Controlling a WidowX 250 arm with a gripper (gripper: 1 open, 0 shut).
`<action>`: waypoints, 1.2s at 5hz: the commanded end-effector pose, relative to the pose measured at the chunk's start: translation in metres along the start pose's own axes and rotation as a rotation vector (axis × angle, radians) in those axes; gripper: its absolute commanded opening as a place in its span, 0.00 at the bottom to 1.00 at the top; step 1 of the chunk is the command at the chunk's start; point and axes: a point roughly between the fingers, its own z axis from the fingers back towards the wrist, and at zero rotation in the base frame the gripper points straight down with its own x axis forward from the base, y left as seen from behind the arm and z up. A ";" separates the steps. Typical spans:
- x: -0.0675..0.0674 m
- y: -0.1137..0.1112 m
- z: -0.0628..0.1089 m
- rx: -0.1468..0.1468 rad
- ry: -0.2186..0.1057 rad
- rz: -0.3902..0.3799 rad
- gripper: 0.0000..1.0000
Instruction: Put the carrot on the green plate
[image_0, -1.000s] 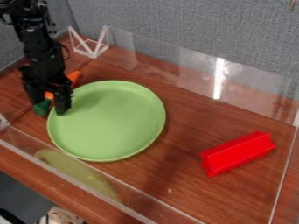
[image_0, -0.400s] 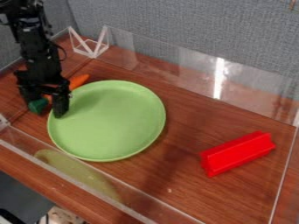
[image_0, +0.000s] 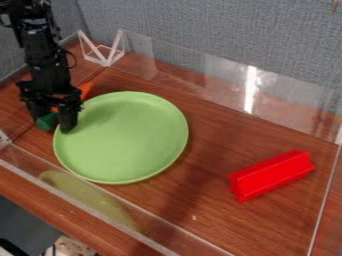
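Note:
The carrot lies on the wooden table just off the left rim of the green plate (image_0: 127, 137). Its orange tip (image_0: 84, 90) points up and to the right, and its dark green leafy end (image_0: 46, 124) is towards me. My gripper (image_0: 51, 113) points straight down over the carrot's middle, one black finger on each side of it, low at the table. The fingers hide the carrot's middle, so I cannot see whether they press on it. The plate has nothing on it.
A red rectangular block (image_0: 273, 174) lies at the right front. Clear acrylic walls (image_0: 247, 85) fence the table on all sides. A white wire stand (image_0: 102, 47) sits at the back left. The green plate's reflection shows in the front wall.
The gripper has stayed over the carrot and rolled slightly about its vertical axis. Its fingers have drawn a little closer together around the carrot, which has turned slightly.

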 end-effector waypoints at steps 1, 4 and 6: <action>0.000 -0.003 0.011 0.025 -0.030 0.021 0.00; -0.015 -0.019 0.066 0.046 -0.116 -0.109 0.00; -0.011 -0.047 0.119 0.019 -0.186 -0.132 0.00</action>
